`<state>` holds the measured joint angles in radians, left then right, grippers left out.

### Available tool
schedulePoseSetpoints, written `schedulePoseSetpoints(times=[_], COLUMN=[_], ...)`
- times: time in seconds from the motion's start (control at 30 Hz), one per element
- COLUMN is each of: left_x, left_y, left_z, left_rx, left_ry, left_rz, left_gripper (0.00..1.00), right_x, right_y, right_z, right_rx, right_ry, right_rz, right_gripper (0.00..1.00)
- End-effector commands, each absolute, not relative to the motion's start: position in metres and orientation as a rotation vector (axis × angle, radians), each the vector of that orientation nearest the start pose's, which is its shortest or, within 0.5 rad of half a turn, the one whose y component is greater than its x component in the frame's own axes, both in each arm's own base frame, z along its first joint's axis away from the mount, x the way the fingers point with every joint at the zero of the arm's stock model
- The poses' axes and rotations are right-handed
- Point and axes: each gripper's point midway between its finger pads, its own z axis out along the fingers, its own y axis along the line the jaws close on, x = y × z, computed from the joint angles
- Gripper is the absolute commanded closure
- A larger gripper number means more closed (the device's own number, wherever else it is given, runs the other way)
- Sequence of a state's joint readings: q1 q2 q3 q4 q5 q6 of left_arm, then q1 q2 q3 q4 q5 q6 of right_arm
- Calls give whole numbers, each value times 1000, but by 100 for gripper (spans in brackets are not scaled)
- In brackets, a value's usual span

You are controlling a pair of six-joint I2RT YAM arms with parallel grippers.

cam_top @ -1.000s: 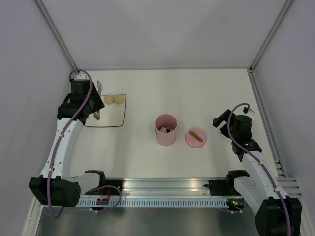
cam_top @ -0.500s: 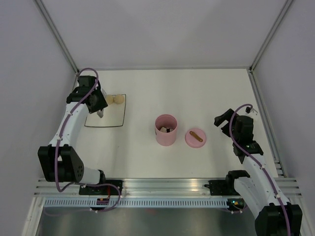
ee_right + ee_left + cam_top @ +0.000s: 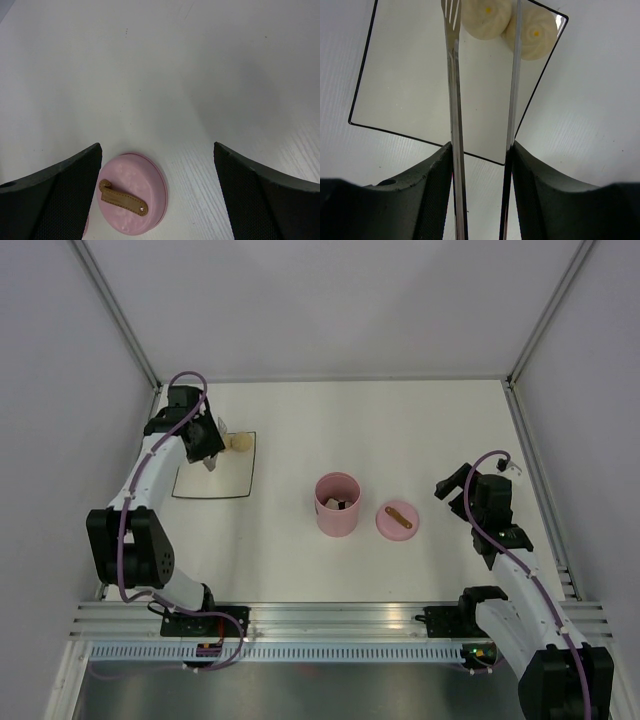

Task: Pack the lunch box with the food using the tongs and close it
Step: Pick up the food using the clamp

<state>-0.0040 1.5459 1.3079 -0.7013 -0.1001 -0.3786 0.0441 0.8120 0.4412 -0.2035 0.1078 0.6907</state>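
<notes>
While the left gripper (image 3: 481, 147) hangs over the far left part of the table (image 3: 300, 430), its two dark fingers (image 3: 435, 175) press against the outer sides of the tongs (image 3: 454, 100), pinching them partly together. The two silver arms run away from the wrist camera with a gap between them. The left arm ends in a small forked tip, and the tip of the right arm is cut off by the top of the left wrist view.

Below the tongs lies a flat black-edged sheet (image 3: 405, 75). Two pieces of the food sit at its far right corner: one round beige ball (image 3: 486, 15) lies between the two tong arms, and a second ball (image 3: 537, 32) touches it on the right, with the right tong arm crossing in front of the place where they meet. Whether the metal touches either ball cannot be told.

Near the middle of the table stands the lunch box (image 3: 337, 504), upright and open, with a black-and-white piece (image 3: 341, 505) inside. Its lid (image 3: 131, 200) lies flat just to the right of it, brown strap handle (image 3: 122, 196) facing up.

The right gripper (image 3: 156, 146) is spread wide and holds nothing; it hovers right of the lid, apart from it, with both fingers framing the lid in the right wrist view.
</notes>
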Motion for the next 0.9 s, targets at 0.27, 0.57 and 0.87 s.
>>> schedulePoseSetpoints(times=[0.27, 0.57, 0.87], left_x=[401, 394, 384], left_y=[-4, -1, 6], left_z=[147, 138, 157], left_rx=[-451, -451, -429], left_ry=[2450, 2477, 2445], left_rz=[-64, -36, 10], left_gripper=[46, 47, 47], right_x=[287, 287, 287], right_y=[16, 16, 18], right_z=[118, 118, 117], right_rx=[746, 748, 752], right_ry=[2004, 2005, 2010], right_rz=[289, 287, 297], right_gripper=[2, 2, 2])
